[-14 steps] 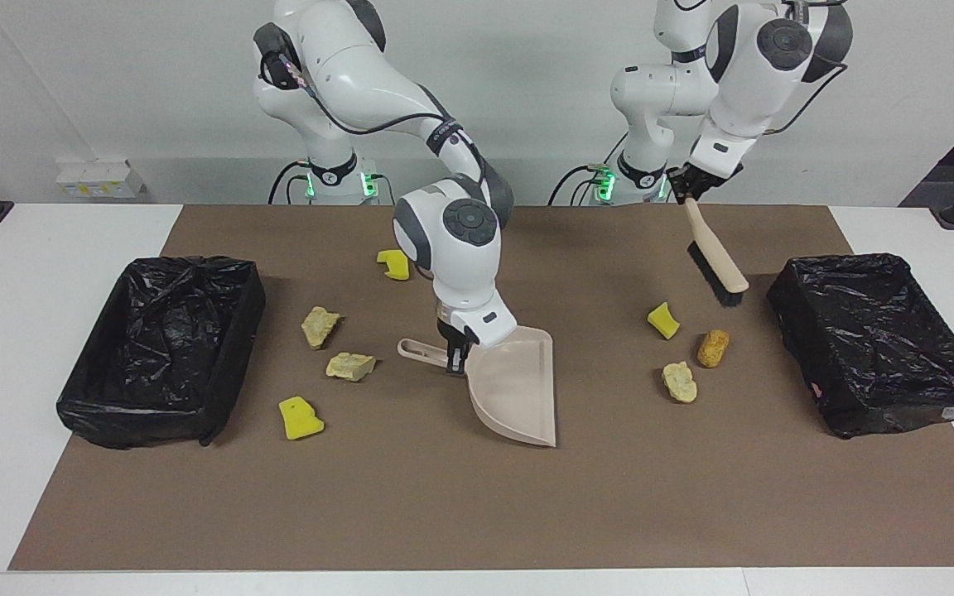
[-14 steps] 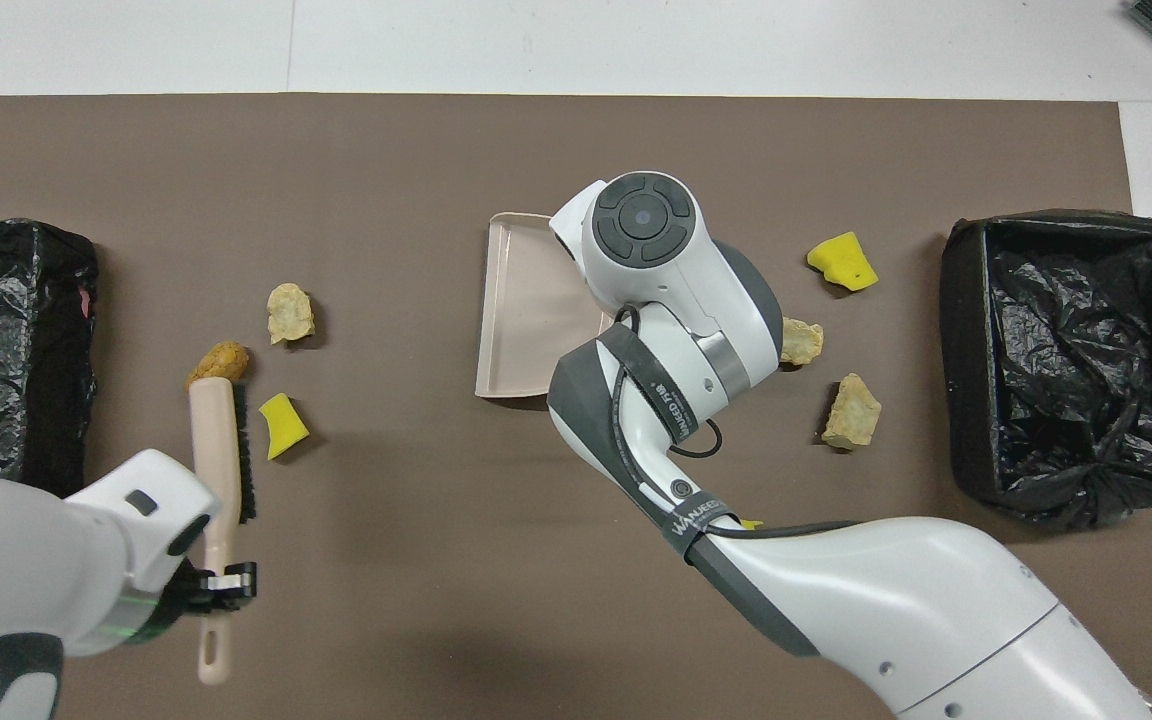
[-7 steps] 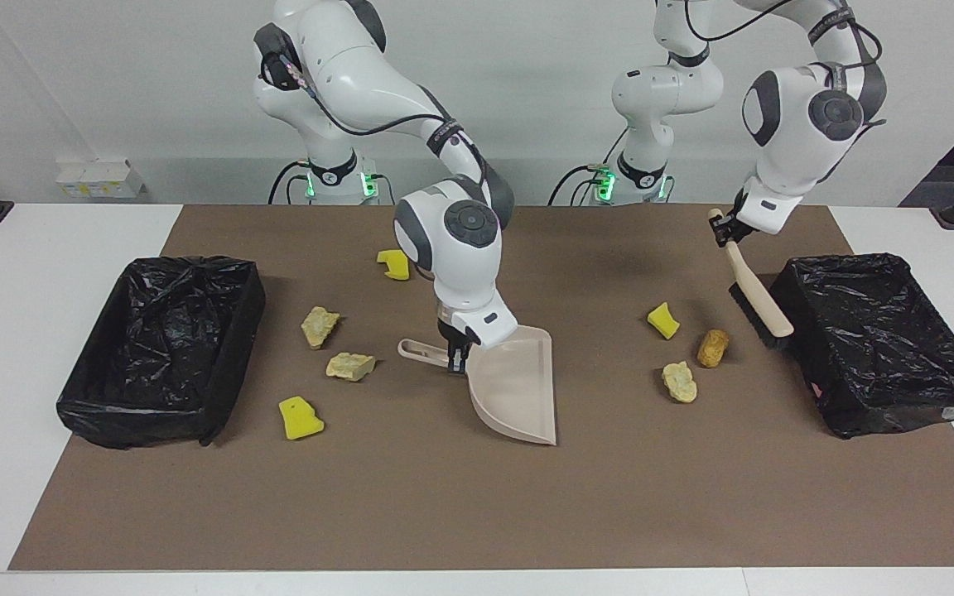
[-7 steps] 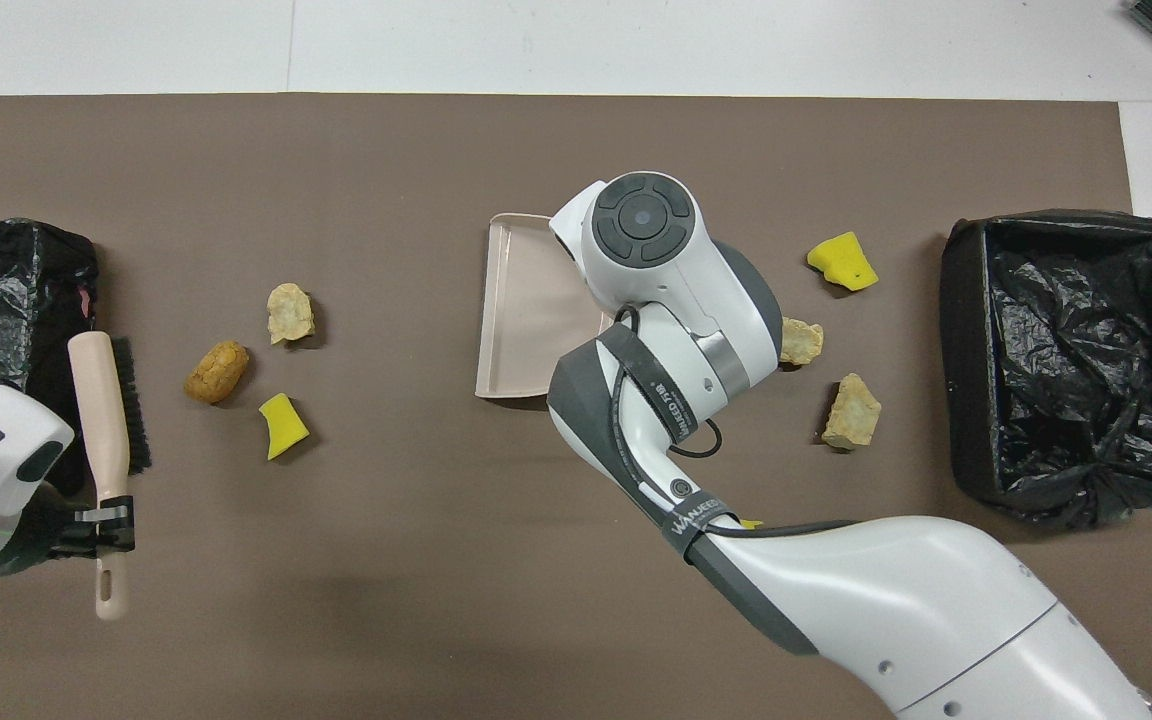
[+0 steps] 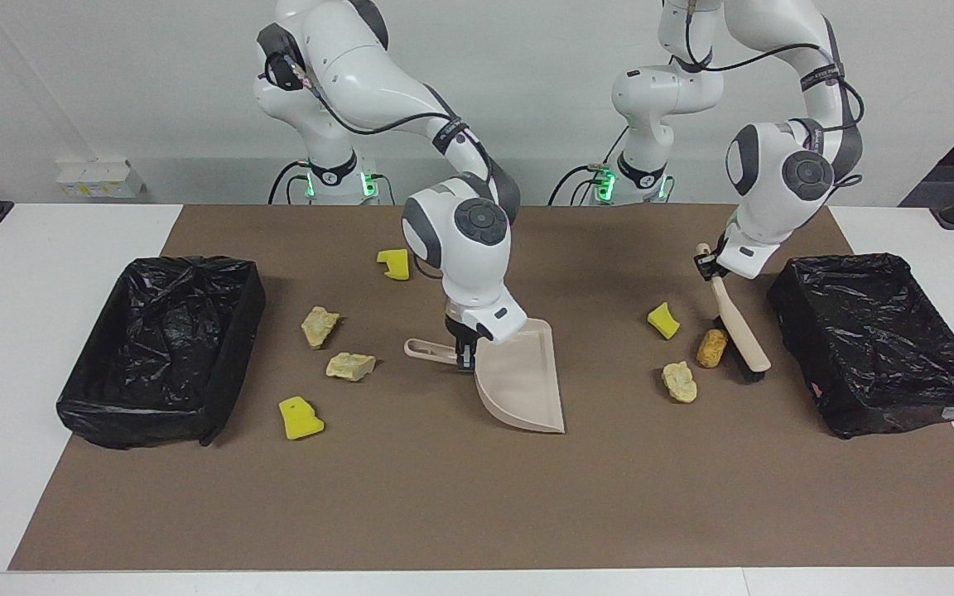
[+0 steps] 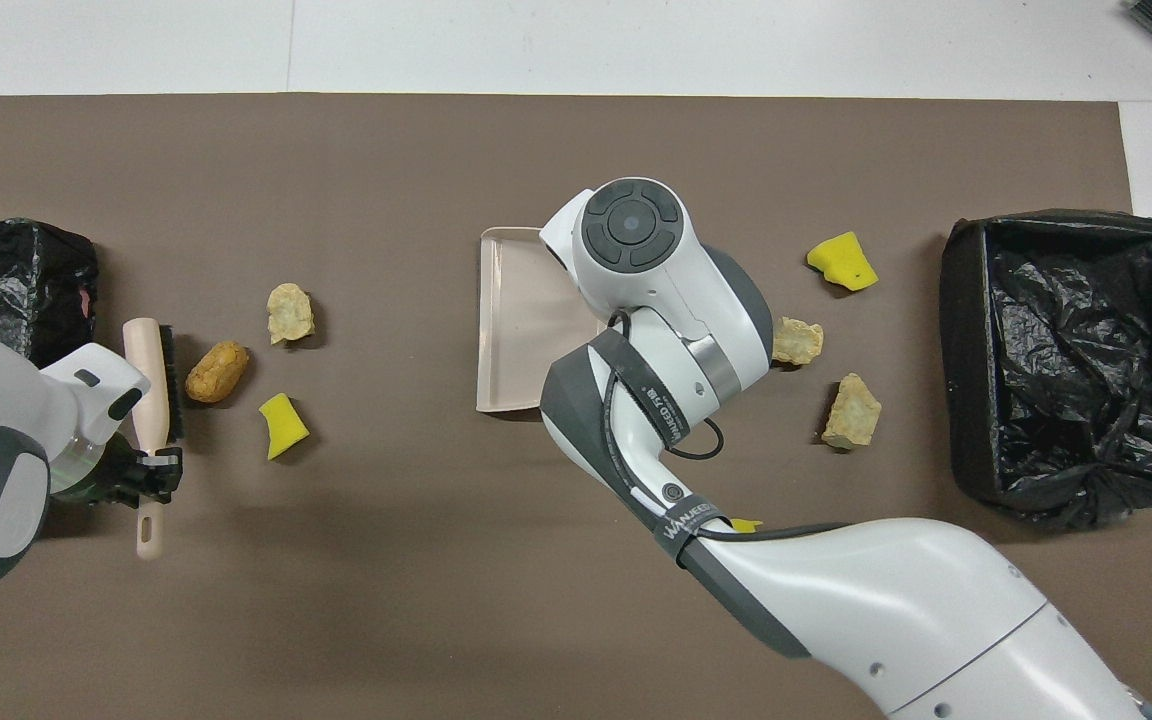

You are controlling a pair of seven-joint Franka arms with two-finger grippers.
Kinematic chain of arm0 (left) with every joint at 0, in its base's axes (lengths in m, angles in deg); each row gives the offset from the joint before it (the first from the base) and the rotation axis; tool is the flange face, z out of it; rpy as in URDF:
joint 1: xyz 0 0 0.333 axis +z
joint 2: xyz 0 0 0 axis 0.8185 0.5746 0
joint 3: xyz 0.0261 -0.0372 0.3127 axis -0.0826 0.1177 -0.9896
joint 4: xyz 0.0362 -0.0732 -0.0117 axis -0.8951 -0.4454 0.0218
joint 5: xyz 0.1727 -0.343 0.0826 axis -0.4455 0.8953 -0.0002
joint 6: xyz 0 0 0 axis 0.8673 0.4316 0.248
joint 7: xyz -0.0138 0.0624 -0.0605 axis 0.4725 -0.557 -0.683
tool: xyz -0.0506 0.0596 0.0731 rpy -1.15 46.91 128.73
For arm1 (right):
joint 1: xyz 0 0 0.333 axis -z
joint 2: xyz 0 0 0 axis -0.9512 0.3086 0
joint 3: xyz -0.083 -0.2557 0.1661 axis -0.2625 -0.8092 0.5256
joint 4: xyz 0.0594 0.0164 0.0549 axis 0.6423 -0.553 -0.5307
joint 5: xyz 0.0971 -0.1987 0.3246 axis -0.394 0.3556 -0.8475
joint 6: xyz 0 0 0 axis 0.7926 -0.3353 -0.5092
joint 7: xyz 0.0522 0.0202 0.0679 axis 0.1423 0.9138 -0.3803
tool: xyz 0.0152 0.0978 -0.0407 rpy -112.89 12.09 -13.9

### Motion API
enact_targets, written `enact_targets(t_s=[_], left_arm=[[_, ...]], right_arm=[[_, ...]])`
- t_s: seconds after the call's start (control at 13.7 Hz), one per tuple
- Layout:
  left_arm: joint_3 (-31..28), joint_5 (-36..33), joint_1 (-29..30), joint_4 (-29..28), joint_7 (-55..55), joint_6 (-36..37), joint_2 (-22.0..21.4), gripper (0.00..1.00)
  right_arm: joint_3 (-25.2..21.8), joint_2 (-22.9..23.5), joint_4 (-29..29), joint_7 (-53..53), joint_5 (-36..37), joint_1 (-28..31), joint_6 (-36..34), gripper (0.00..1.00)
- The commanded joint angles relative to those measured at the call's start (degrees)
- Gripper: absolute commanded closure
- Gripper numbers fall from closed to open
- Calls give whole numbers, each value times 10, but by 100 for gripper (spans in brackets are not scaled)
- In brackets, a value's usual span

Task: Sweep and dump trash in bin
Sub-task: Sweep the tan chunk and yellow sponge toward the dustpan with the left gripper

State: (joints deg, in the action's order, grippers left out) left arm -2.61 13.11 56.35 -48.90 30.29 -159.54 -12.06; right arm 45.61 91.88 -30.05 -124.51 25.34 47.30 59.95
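The left gripper (image 5: pixel 710 263), at the right of the facing view, is clamped on the handle of a pale beige plastic hand brush with black bristles (image 5: pixel 740 331), which slants down so that its bristle end is low at the brown mat (image 5: pixel 444 513), between a black-lined bin (image 5: pixel 883 339) at that end and a cluster of three pieces of trash. The relation that matters: the orange-brown bready lump (image 5: pixel 712 348) sits just beside the bristles, toward the frame's centre, with a pale beige crumbly chunk (image 5: pixel 680 382) lower in the frame and a bright yellow sponge piece (image 5: pixel 663 319) higher. The brush's long axis runs roughly top to bottom in both views, so its bristle face looks broadside at the cluster and at the pan past it.

The right gripper (image 5: pixel 462 352), mid-frame, is closed on the handle of a beige plastic dustpan (image 5: pixel 522 385), whose open mouth faces the cluster and stands well apart from it. The likely stroke runs toward that mouth, and the left arm is the nearer one.

Four more pieces lie left of the pan in the facing view: a yellow sponge (image 5: pixel 394 263) high up, two beige chunks (image 5: pixel 320 325) (image 5: pixel 350 365), another yellow sponge (image 5: pixel 300 418) lower down, near a second black-lined bin (image 5: pixel 162 348).
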Motion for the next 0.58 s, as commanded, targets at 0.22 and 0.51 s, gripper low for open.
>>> enact_targets(t_s=[0.22, 0.51], left_arm=[[-3, 113, -96, -1, 13, -67, 24, 100], [-1, 158, -163, 15, 10, -101, 36, 100]], right_arm=[[8, -2, -1, -22, -4, 4, -8, 100], [8, -5, -12, -21, -4, 4, 5, 100]])
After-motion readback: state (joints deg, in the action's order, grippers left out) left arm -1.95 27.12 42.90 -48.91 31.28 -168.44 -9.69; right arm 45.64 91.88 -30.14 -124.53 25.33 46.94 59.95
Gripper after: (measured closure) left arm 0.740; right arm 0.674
